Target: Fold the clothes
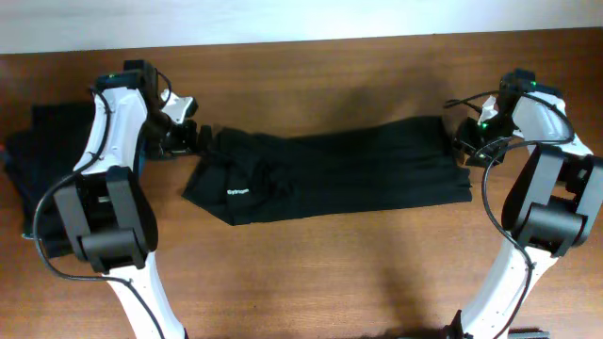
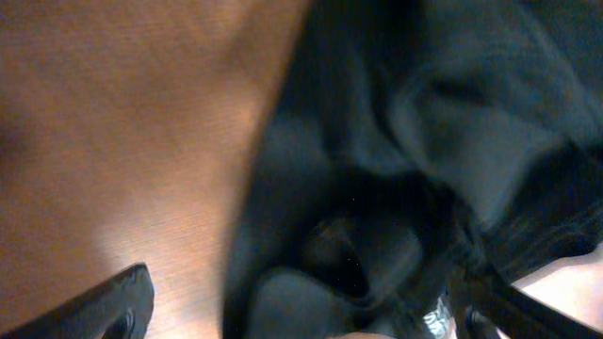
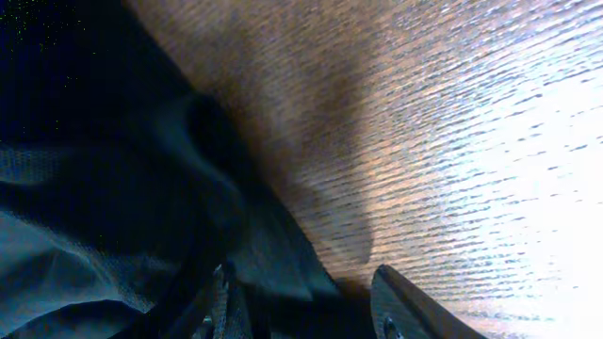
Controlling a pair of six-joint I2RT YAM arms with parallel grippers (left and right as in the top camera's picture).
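A long black garment (image 1: 339, 174) lies stretched across the middle of the bench (image 1: 320, 282), with its small white logo (image 1: 237, 194) near the left end. The left tool (image 1: 195, 138) sits at the garment's rumpled left edge, its fingers spread wide above the cloth. The right tool (image 1: 461, 141) is at the right edge, its fingers partly apart around a fold; whether it pinches the cloth cannot be told. A dark stack (image 1: 28, 160) lies at the bench's far left edge. Bare wood runs in front of the garment and behind it.
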